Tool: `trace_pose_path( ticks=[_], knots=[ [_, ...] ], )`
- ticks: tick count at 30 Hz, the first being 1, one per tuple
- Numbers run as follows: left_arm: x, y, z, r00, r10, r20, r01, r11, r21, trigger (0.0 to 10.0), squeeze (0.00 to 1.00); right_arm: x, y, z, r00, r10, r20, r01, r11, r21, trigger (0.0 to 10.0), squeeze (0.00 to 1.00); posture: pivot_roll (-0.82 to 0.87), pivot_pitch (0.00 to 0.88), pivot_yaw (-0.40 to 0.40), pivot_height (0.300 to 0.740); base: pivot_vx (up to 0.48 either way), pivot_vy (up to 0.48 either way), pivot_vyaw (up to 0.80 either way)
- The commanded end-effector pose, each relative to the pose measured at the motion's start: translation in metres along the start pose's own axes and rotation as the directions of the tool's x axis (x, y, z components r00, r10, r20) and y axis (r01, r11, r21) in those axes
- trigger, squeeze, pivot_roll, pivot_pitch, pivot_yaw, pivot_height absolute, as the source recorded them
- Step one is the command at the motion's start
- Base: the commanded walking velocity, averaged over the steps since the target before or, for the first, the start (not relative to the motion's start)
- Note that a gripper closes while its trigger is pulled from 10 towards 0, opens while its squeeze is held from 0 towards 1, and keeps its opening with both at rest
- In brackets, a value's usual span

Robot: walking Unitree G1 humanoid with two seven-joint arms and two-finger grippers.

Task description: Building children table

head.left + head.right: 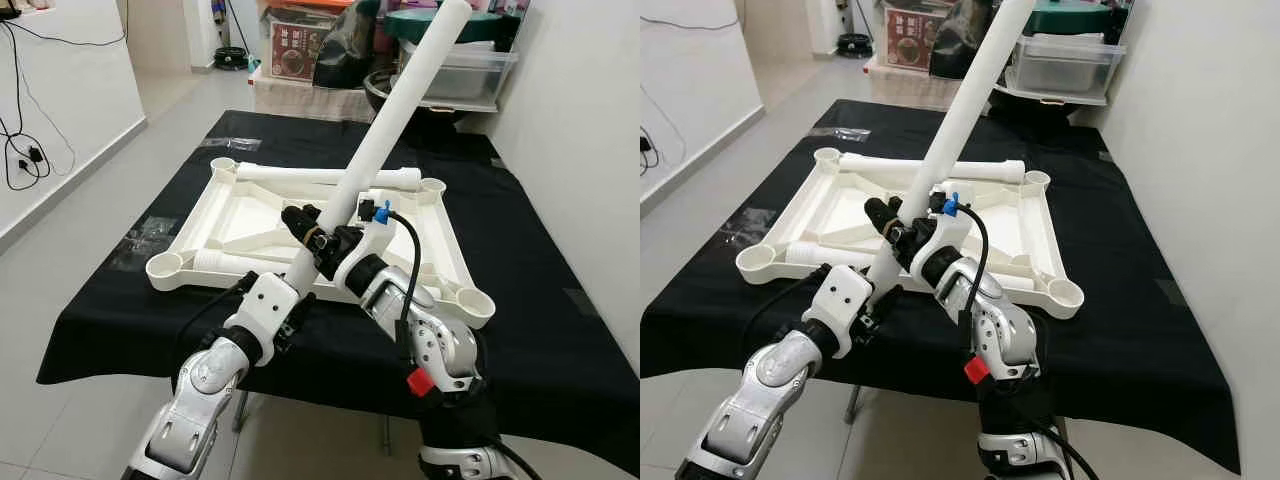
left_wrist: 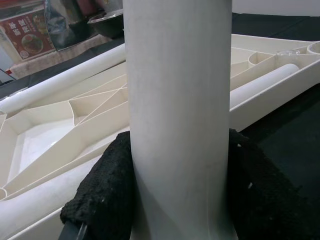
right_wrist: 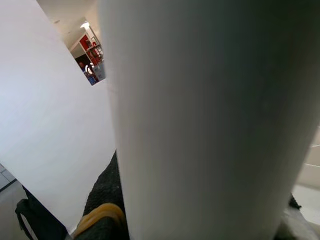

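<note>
Left gripper [image 1: 312,240] and right gripper [image 1: 345,243]: both pinching the white table leg [image 1: 400,115], held slanted above the near edge of the black-covered table [image 1: 560,330].
Tabletop frame [image 1: 235,215]: upturned, mid-table; corner sockets open.
Advice: bring leg upright over a socket, then press straight down.
Writing: red box [image 1: 297,50] beyond far edge, print probably unreadable.

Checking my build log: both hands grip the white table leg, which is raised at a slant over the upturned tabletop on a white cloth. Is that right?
Not quite: the cloth is black, not white, as the left eye view shows. The rest holds: the left hand and right hand both grip the white table leg, raised at a slant over the upturned tabletop.
</note>
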State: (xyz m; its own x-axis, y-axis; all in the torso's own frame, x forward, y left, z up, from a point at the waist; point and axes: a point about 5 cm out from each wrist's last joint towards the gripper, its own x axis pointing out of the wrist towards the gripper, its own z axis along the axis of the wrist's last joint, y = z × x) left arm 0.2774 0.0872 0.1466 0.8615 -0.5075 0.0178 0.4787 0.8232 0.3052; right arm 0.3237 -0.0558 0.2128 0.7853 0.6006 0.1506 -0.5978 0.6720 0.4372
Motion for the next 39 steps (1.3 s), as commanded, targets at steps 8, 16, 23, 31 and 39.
trace_pose_path(
  ticks=[8,16,23,31,39],
  knots=[
    [0.002,-0.011,-0.004,0.998,-0.060,-0.035,0.058,0.998,-0.038,10.0,0.00,0.005,0.012,-0.004,0.999,0.049,-0.013,-0.049,0.999,0.008,0.0,0.00,0.04,0.000,-0.068,0.740,0.000,0.000,0.00],
    [-0.003,-0.012,-0.010,0.995,-0.078,-0.064,0.074,0.996,-0.052,10.0,1.00,0.005,0.012,-0.002,0.999,0.044,0.002,-0.044,0.999,0.015,0.0,0.00,0.04,0.000,-0.066,0.740,0.000,0.000,0.00],
    [-0.003,-0.009,-0.010,0.996,-0.050,-0.071,0.048,0.999,-0.025,10.0,1.00,0.005,0.011,0.000,0.999,0.041,0.010,-0.041,0.999,0.016,0.0,0.00,0.04,0.000,-0.065,0.740,0.000,0.000,0.00],
    [-0.007,0.000,-0.011,0.996,-0.014,-0.089,0.011,0.999,-0.030,10.0,0.00,0.005,0.006,0.007,0.999,0.028,0.037,-0.028,1.000,0.004,0.0,0.00,0.04,0.000,-0.067,0.740,0.000,0.000,0.00],
    [-0.014,0.014,-0.012,0.992,0.089,-0.087,-0.086,0.995,0.041,10.0,0.00,0.006,-0.003,0.022,0.995,-0.006,0.096,0.007,1.000,-0.013,0.0,0.00,0.05,0.000,-0.070,0.740,0.000,0.000,0.00]
  ],
)
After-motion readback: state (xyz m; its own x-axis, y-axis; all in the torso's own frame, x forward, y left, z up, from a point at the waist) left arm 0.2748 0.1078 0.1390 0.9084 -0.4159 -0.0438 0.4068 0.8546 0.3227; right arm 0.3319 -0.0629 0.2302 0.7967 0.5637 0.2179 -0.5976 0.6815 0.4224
